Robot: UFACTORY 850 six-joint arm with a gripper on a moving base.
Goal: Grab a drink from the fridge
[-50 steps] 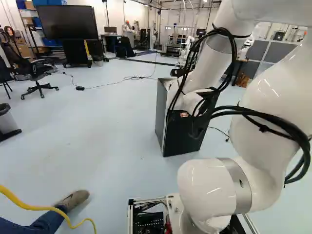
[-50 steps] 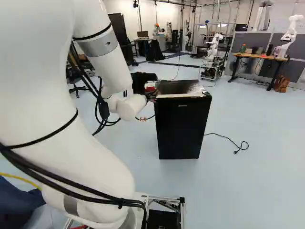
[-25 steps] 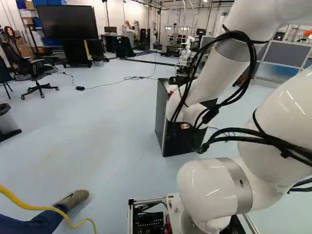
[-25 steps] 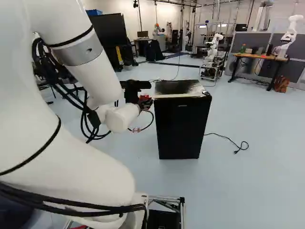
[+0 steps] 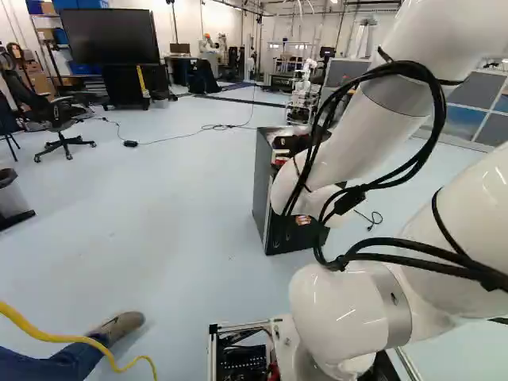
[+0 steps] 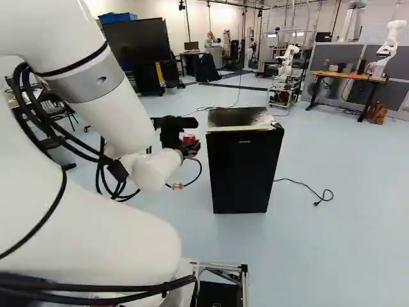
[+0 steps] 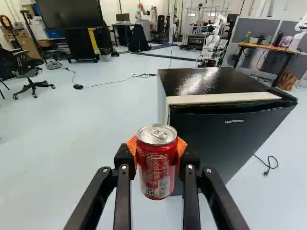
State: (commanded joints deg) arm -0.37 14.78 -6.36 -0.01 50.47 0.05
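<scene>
Clasping a red can [image 7: 157,165] that partly hides its orange pads [image 7: 132,145], the pincer [image 6: 190,143], parted can-wide, obscures some of the fridge [image 7: 225,139] at one o'clock.

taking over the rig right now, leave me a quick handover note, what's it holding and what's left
Gripper: the black two-finger gripper with orange pads is shut on the can, a pad on each side.
Drink: red metal can with silver top, upright, outside the small black fridge.
Done: drink grabbed and out. The fridge's black door looks shut or nearly so.
Left: no grabbing remains; the task names no drop-off. I'd keep the grip until you're told where it goes.
</scene>
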